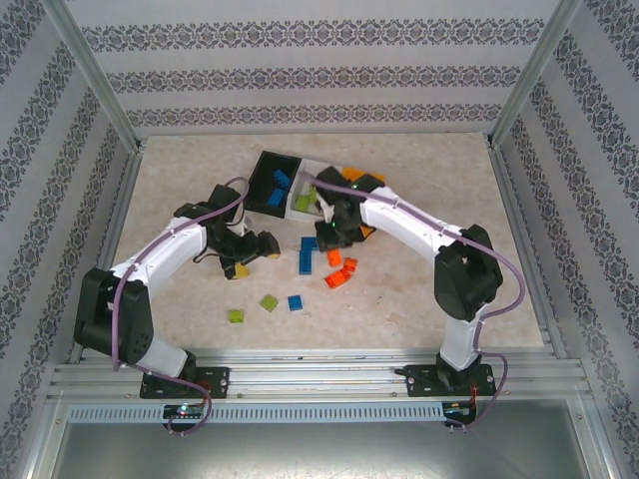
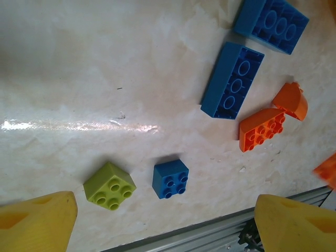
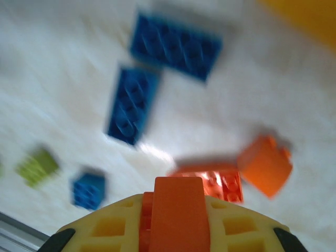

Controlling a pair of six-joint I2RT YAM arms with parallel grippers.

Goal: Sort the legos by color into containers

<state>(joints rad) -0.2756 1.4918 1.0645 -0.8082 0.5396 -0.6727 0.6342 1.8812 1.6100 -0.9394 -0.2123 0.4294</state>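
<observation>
My left gripper (image 2: pixel 165 207) is open above the table, its yellow fingertips (image 2: pixel 39 220) wide apart; a lime green brick (image 2: pixel 109 185) and a small blue brick (image 2: pixel 170 178) lie below between them. Farther off lie two long blue bricks (image 2: pixel 232 81) and orange bricks (image 2: pixel 261 128). My right gripper (image 3: pixel 177 197) is shut on an orange-red brick (image 3: pixel 178 223), held over blurred blue bricks (image 3: pixel 131 105) and orange bricks (image 3: pixel 265 165). From above, the left gripper (image 1: pixel 262 244) and right gripper (image 1: pixel 334 232) hover just in front of the black bin (image 1: pixel 262 178), white bin (image 1: pixel 305 205) and orange-yellow bin (image 1: pixel 367 180).
Loose bricks are scattered mid-table: two green (image 1: pixel 269 302), a blue (image 1: pixel 296 302), two long blue (image 1: pixel 307 254), several orange (image 1: pixel 337 277). A metal rail (image 1: pixel 319 374) runs along the near edge. Patterned walls enclose the table on three sides.
</observation>
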